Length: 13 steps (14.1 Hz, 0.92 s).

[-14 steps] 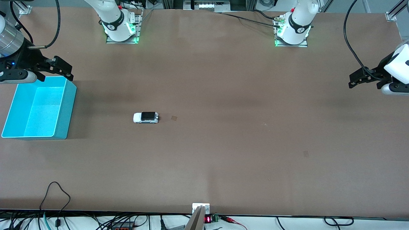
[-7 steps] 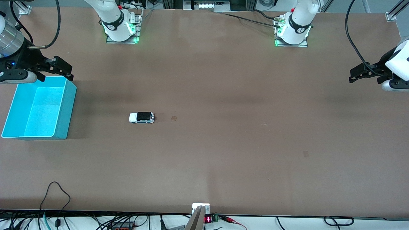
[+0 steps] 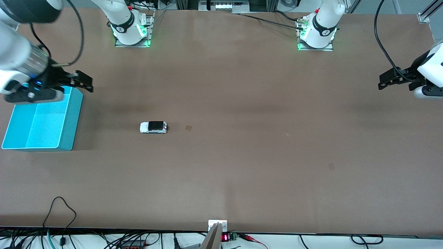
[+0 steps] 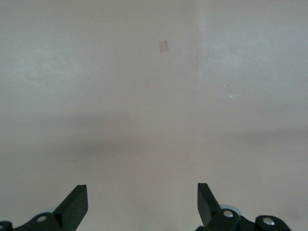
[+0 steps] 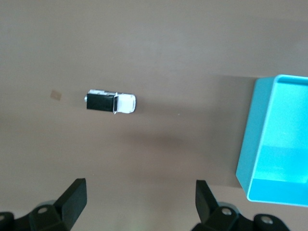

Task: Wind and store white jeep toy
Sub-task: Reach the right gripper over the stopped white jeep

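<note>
While the white jeep toy [image 3: 153, 127] sits on the table [image 3: 242, 155] near the turquoise bin [image 3: 71, 117], it looks light, rigid, best pinched across its sides; right tool [image 3: 84, 80] spread above the bin's corner, left tool [image 3: 384, 83] spread, waiting.

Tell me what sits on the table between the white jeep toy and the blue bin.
Nothing: in the front view only bare brown table runs from the white jeep toy to the blue bin. The right wrist view shows the same.

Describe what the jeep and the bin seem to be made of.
Jeep: probably painted plastic or die-cast metal; glossy white body, black roof, too small to tell which. Bin: likely moulded plastic; uniform turquoise, thin smooth walls, light sheen inside.
</note>
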Available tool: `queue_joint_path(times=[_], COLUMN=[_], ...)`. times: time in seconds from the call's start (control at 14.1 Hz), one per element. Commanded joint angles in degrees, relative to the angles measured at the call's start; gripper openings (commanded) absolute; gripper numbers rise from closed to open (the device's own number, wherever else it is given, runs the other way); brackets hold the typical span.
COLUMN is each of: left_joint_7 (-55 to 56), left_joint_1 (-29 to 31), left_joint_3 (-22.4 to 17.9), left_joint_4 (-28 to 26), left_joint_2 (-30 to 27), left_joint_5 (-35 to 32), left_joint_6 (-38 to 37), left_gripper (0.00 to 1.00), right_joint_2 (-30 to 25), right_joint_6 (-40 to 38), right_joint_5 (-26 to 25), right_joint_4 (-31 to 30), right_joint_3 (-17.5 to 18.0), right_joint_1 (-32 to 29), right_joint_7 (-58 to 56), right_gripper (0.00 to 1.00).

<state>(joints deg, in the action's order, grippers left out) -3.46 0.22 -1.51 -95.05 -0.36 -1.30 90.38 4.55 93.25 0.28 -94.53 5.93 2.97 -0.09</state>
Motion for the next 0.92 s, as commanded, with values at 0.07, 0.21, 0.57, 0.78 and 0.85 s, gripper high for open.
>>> queue_joint_path(times=[0.07, 0.21, 0.57, 0.78, 0.85], left_joint_7=[-0.6, -0.5, -0.4, -0.5, -0.5], left_joint_1=[-0.7, -0.9, -1.0, -1.0, -1.0], left_joint_3=[-0.3, -0.3, 0.3, 0.4, 0.5], left_joint_4=[1.6, 1.6, 1.9, 1.9, 1.9], left_joint_2=[0.4, 0.4, 0.4, 0.4, 0.4], left_joint_5=[0.5, 0.5, 0.4, 0.4, 0.4], left_joint_6=[-1.3, -1.3, -1.4, -1.3, -1.3], left_gripper=[1.0, 1.0, 1.0, 1.0, 1.0], right_joint_2=[3.7, 5.7, 8.0, 7.9, 7.9], right_joint_6=[2.6, 4.5, 13.4, 27.0, 30.0], right_joint_5=[0.0, 0.0, 0.0, 0.0, 0.0], right_joint_4=[-1.0, -1.5, -8.1, -15.9, -18.1], right_joint_3=[-0.2, -0.1, -0.1, 0.0, -0.1], right_joint_1=[4.2, 5.3, 8.2, 9.2, 10.6], right_joint_7=[-12.0, -20.2, -40.7, -51.4, -52.6], right_gripper=[1.0, 1.0, 1.0, 1.0, 1.0])
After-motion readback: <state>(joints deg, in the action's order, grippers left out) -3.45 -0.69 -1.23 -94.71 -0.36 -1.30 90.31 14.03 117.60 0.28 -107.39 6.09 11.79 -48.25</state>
